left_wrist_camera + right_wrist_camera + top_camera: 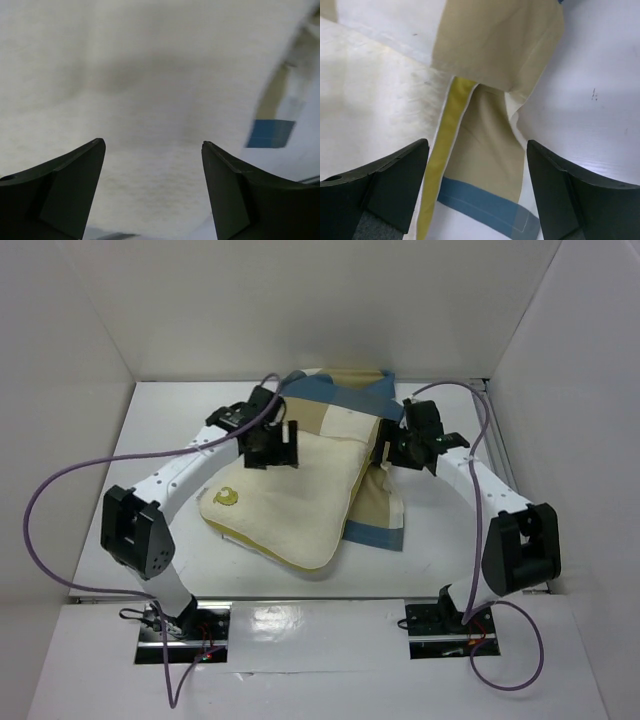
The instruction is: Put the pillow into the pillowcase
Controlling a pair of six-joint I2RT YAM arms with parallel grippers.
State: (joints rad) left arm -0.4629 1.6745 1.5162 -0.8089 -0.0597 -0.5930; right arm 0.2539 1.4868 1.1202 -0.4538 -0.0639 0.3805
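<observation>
Left gripper [152,146] gapes over pillow [150,75]; right gripper [477,143] over pillowcase [495,45].

The overhead shot is bright and even, with the white walls [330,300] bouncing light all over, so shadows under the pillow [290,510] stay soft. There's a glare patch on the table [300,618] at its near edge. The left wrist view is mushy: cream fabric out of focus, with a faint grey shadow across it. The right wrist view is sharper, with some sheen on the right.
</observation>
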